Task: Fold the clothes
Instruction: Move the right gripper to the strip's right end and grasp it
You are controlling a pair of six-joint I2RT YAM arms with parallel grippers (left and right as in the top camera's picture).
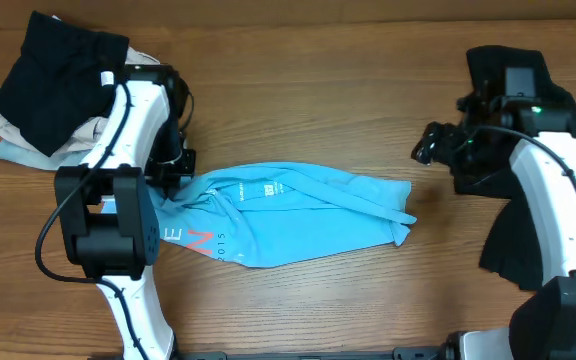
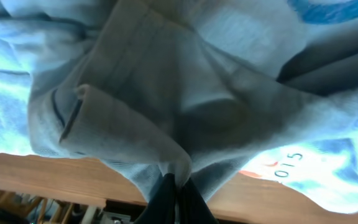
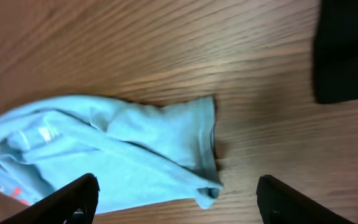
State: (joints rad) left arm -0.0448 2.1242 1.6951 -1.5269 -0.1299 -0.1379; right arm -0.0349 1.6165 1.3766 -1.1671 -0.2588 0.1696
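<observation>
Lying across the middle of the wooden table was the big light-blue T-shirt, all bunched up and pulled out long from side to side. Red and white letters showed near its left end, and a small white print sat near its top edge. Over by the right edge of the table you had a black garment, partly hidden under your right arm and well apart from the blue one. In the far left corner sat a black cloth, on top of some pale clothes. Your left gripper was at the left end of the T-shirt. In the left wrist view its jaws were pinched tight together on a fold of the blue cloth, and the cloth hung all around the fingers. Your right gripper hung over the bare wood just past the right end of the T-shirt. Its jaws were spread wide and it had nothing in them
</observation>
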